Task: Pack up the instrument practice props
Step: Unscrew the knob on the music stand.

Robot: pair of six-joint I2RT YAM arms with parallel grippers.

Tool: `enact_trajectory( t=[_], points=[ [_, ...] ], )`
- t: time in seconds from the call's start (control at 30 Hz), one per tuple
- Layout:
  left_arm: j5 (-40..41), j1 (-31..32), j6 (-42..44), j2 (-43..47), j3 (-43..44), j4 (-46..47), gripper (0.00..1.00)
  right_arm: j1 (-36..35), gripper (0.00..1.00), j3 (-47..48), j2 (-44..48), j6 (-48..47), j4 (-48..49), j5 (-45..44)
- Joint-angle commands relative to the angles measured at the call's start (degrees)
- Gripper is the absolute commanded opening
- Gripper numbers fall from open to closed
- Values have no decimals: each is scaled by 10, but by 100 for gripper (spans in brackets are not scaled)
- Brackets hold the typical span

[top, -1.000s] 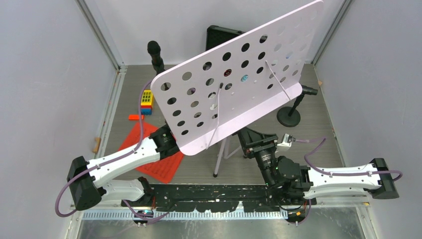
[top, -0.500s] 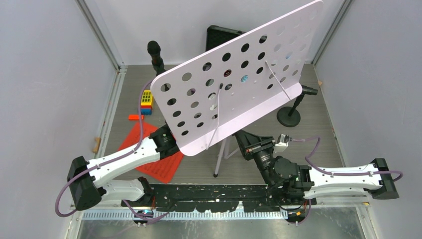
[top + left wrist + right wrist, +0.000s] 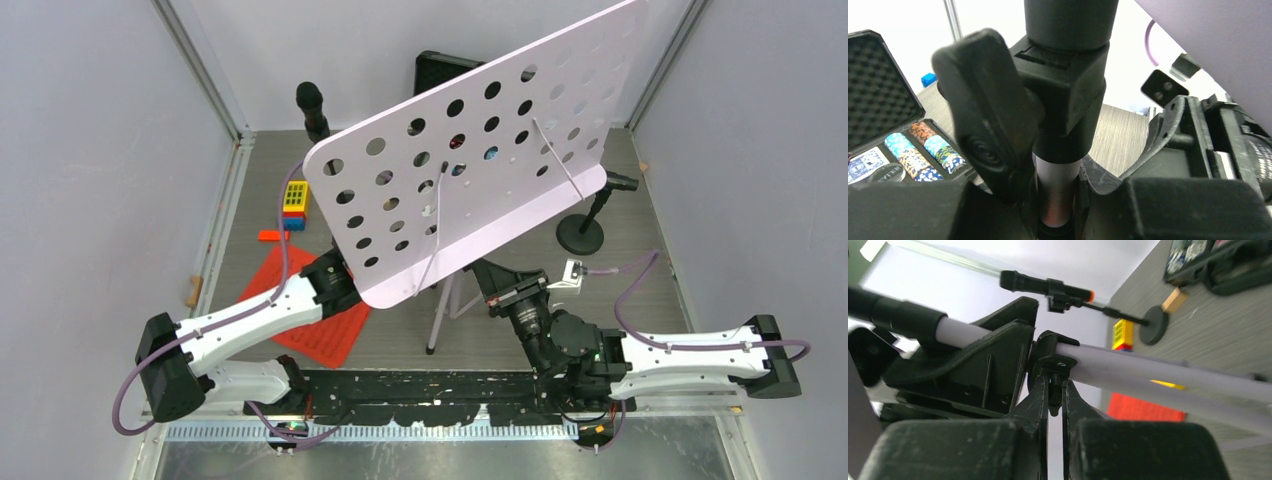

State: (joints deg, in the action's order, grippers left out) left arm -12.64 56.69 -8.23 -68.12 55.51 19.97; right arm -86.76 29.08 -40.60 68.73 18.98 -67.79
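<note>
The white hole-punched music rack (image 3: 480,160) stands tilted at mid-table on silver tripod legs (image 3: 438,318). My left gripper (image 3: 1058,200) is shut on its silver pole (image 3: 1058,182), just below a black clamp with a knob (image 3: 983,115); in the top view the rack hides it. My right gripper (image 3: 1053,395) is shut on a small black tab of the tripod's collar (image 3: 1052,357), where a silver leg (image 3: 1148,377) joins. Red pages (image 3: 320,335) lie flat under my left arm. One black microphone (image 3: 312,105) stands at the back left. Another microphone (image 3: 618,182) stands on a round base (image 3: 580,238) at the right.
An open black case of poker chips (image 3: 893,145) sits at the back, behind the rack. Yellow and blue toy blocks (image 3: 294,205) and a small red piece (image 3: 270,236) lie at the left. A tan block (image 3: 1175,300) lies near the case. Grey walls close in on both sides.
My right gripper has closed from open onto the collar tab and shifted a little left, toward the pole. The rack has tipped very slightly. The left arm has not moved.
</note>
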Motion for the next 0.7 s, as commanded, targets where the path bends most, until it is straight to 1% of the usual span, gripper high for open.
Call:
enact_trajectory(
  t=[0.0, 0.07, 0.1, 0.13, 0.27, 0.3, 0.33, 0.43, 0.5, 0.6, 0.67],
  points=[
    [-2, 0, -54, -12, 11, -24, 0, 0, 0, 35, -52, -290, 11, -10],
    [-2, 0, -55, -12, 9, -23, 0, 0, 0, 57, -79, -422, -5, 8],
    [-2, -1, -56, -11, 9, -23, 0, 0, 0, 72, -94, -449, -15, 14],
    [-2, 0, -56, -11, 8, -23, 0, 0, 0, 77, -100, -499, -33, 26],
    [-1, -1, -55, -6, 7, -23, 0, 0, 0, 88, -120, -652, -48, 66],
    [-1, 0, -54, -5, 8, -25, 0, 0, 0, 91, -119, -668, -62, 73],
    [-1, 0, -54, -5, 8, -26, 0, 0, 0, 95, -114, -708, -70, 87],
    [-1, 0, -54, -3, 8, -28, 0, 0, 0, 105, -101, -779, -108, 120],
    [-1, 0, -54, -3, 8, -28, 0, 0, 0, 112, -90, -843, -140, 139],
    [-1, 0, -55, -3, 9, -28, 0, 0, 0, 138, -79, -894, -208, 169],
    [-3, 0, -56, -3, 8, -28, 0, 0, 0, 150, -80, -926, -250, 171]
  ],
)
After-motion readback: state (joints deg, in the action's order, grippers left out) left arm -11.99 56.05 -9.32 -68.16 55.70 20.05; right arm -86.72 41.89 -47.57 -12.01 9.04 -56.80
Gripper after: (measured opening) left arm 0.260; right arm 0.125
